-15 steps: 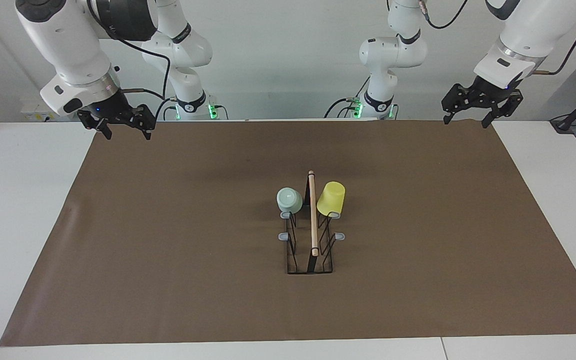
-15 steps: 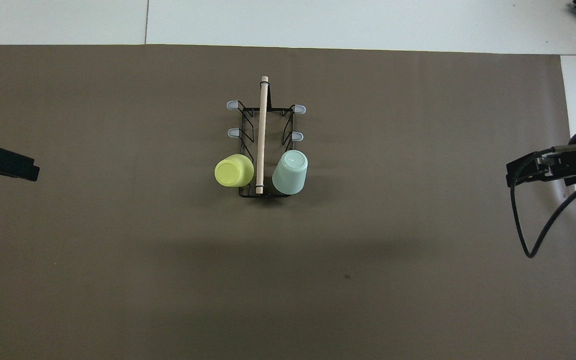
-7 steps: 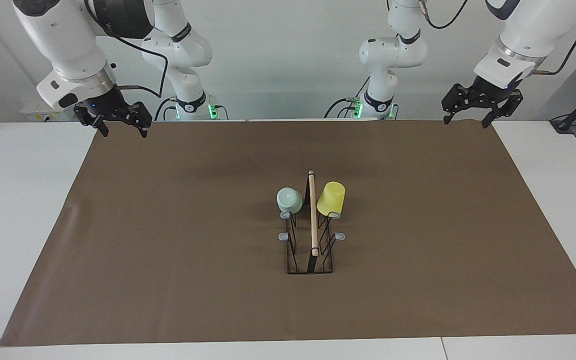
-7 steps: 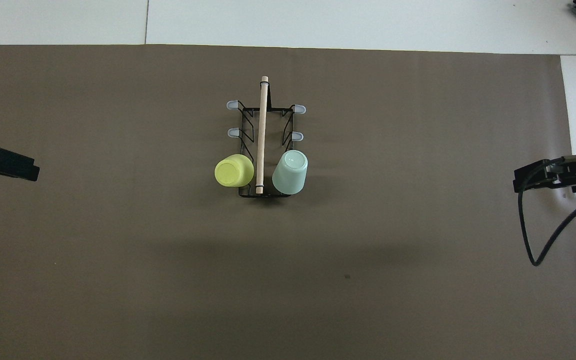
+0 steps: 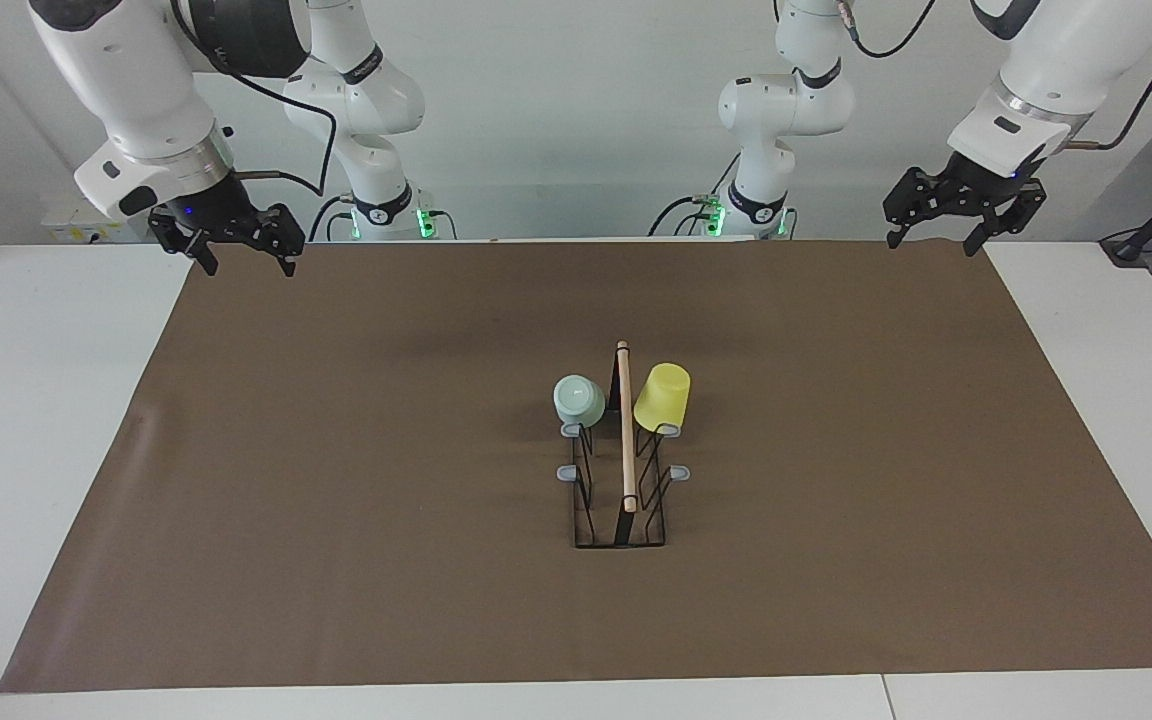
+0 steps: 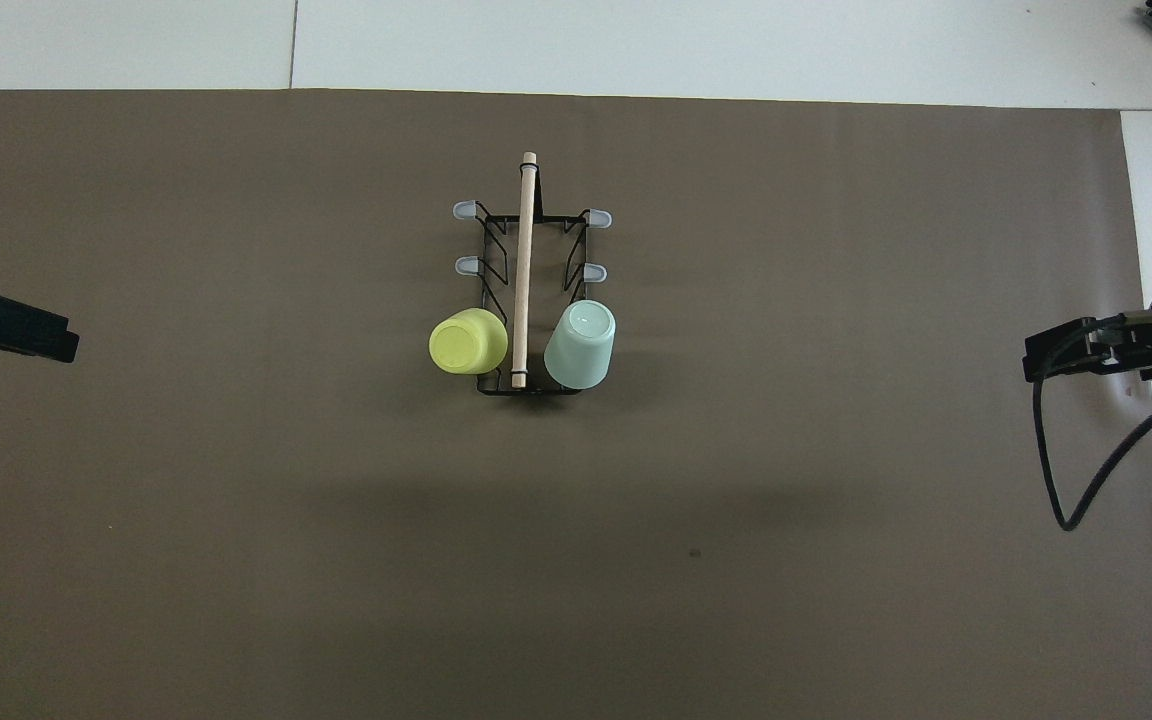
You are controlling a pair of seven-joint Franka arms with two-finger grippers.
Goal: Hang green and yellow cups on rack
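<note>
Both grippers raised at the mat's side edges: left gripper and right gripper, fingers spread, empty. Between them, yellow cup and green cup sit inverted on rack prongs; task looks complete

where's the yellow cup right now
The yellow cup hangs upside down on the rack, on its prong nearest the robots toward the left arm's end, across the rod from the green cup.

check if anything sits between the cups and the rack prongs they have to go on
Nothing visible does: the green cup and yellow cup already hang upside down on the rack's two prongs nearest the robots. The left gripper and right gripper are open, over the mat's side edges.
</note>
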